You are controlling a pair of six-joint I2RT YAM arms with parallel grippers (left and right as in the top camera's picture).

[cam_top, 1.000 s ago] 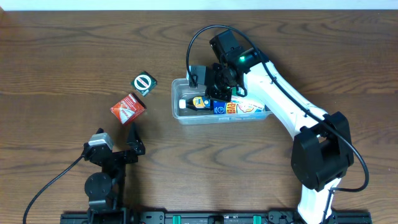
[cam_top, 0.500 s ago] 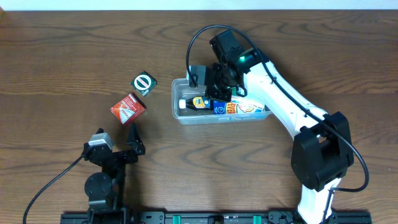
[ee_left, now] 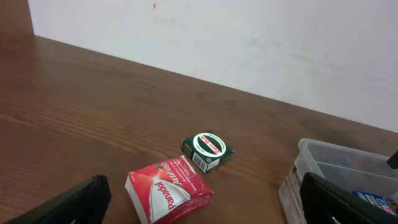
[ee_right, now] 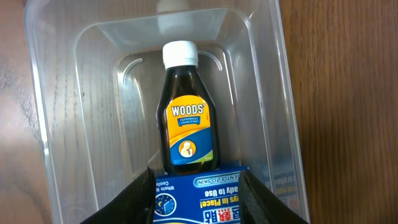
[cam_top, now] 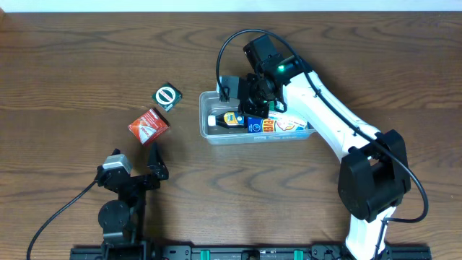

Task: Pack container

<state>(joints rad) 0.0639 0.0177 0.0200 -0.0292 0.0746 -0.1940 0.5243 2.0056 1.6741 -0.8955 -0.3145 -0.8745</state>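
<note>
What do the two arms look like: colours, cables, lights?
The right arm has white links with black joints, a lit green light near the wrist and a looping black cable. The left arm is black with a grey block and a trailing black cable. Fingers are black.

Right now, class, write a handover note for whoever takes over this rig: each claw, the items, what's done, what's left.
Left claw: open, parked, empty.
Right claw: part open, empty, over the container.
Packed: Woods bottle, lying flat; the blue box; an orange-and-white pack.
Left to do: pack the red Panadol box and the green box, both on the table beside the container.
</note>
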